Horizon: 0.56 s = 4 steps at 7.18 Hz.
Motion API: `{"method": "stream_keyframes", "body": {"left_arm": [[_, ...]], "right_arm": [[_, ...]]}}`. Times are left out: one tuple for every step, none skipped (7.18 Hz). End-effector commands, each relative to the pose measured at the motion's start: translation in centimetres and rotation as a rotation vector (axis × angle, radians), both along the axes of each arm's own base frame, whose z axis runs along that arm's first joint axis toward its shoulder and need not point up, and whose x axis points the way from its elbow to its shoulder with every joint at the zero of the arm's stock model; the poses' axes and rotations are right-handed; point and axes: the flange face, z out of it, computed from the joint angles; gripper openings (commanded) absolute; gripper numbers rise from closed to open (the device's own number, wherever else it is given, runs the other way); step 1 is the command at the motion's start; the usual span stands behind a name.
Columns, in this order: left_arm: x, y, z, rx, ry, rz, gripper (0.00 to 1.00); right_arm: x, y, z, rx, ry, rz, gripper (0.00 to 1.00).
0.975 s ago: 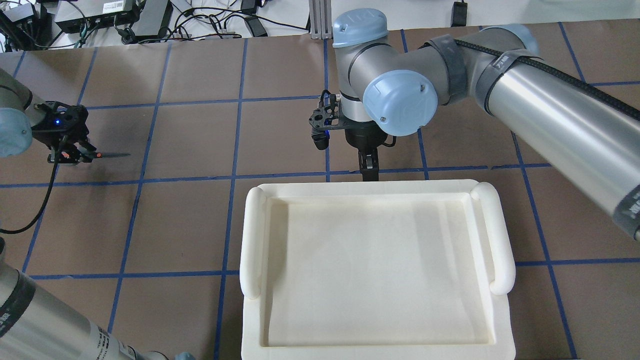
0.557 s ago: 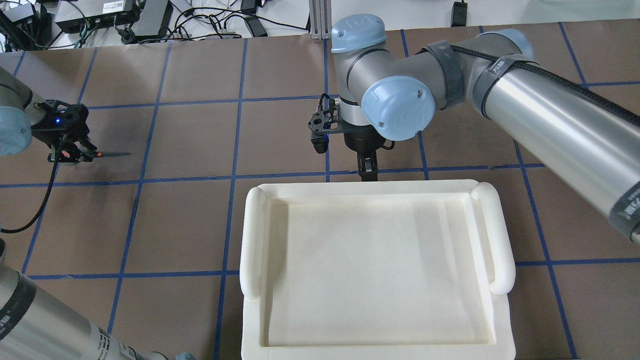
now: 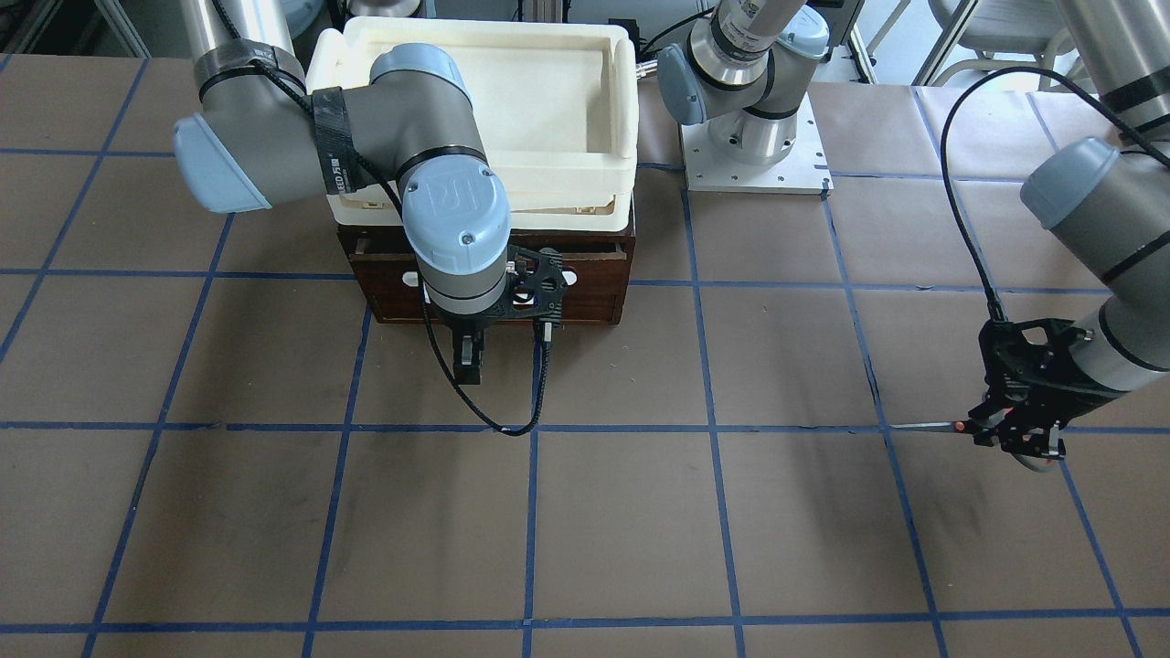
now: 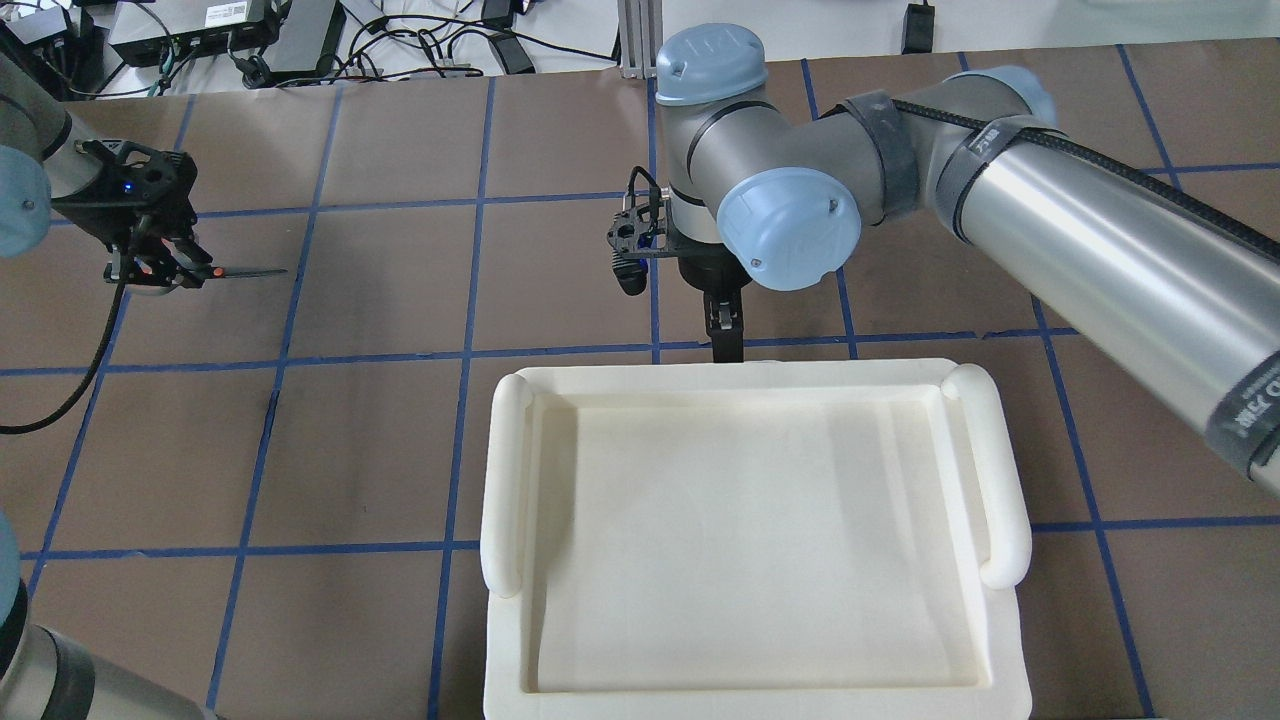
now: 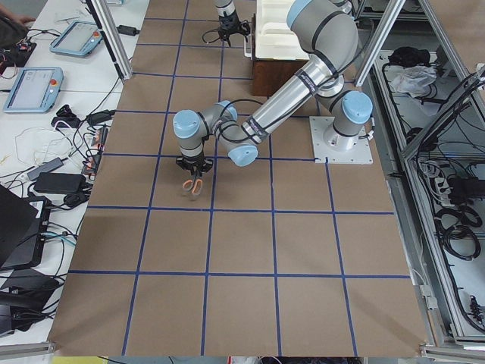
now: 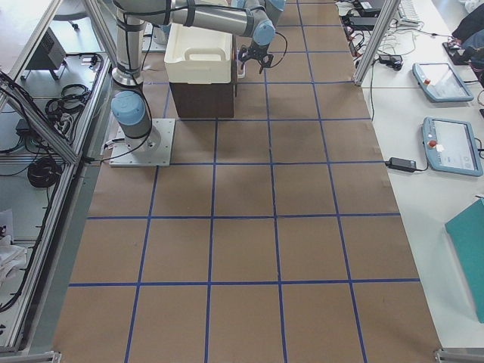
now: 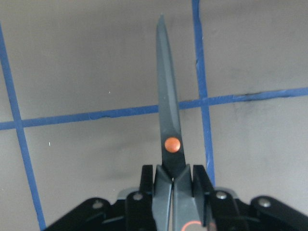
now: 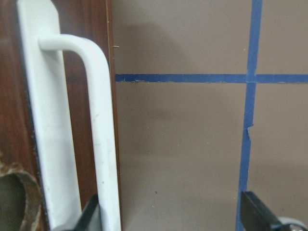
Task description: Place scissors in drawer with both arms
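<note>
So, my left claw is clamped on the scissors just behind the orange pivot dot. The blades are together and point straight up the wrist picture. In the overhead picture the pair sits at the far left, tip aimed toward the middle, and it looks lifted a little off the desk. It is well apart from everything else. I judge this hold near the handles leaves the whole blade free, so the scissors can go in tip first without my fingers fouling the opening. Parking them out at the side also leaves room for my other arm to work.

My right claw is spread wide with nothing in it. It points down at the desk just in front of the drawer, a little left of the middle of the front-facing picture. The dark drawer front looks only slightly open beneath the cream tray, so the scissors have nowhere to go yet. In the right wrist picture the white handle runs down the left side, right beside one fingertip. The other fingertip stands far over at lower right. I read that as one finger hooked behind the bar, pulling the drawer open. No closed grip on the handle shows.
</note>
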Motion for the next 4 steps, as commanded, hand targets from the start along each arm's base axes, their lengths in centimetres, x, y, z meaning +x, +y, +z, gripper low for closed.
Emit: {"method": "stream_keyframes", "body": {"left_arm": [[-6.9,2.1,7.8,0.025,0.022,0.007,0.11],[-10.8,3.7,11.0,0.05,0.059,-0.018,0.11],[-14.0,4.8,12.8,0.043,0.043,0.046,0.11],[-17.2,5.3,13.1,0.043,0.041,0.062,0.11]], "right_arm": [[0.2,-0.9,0.5,-0.071,-0.018,0.011,0.99],[0.4,-1.3,0.6,-0.097,-0.028,0.021,0.99],[0.5,-1.7,0.4,-0.103,-0.031,0.026,0.99],[0.6,-2.3,0.6,-0.137,-0.042,0.026,0.99]]}}
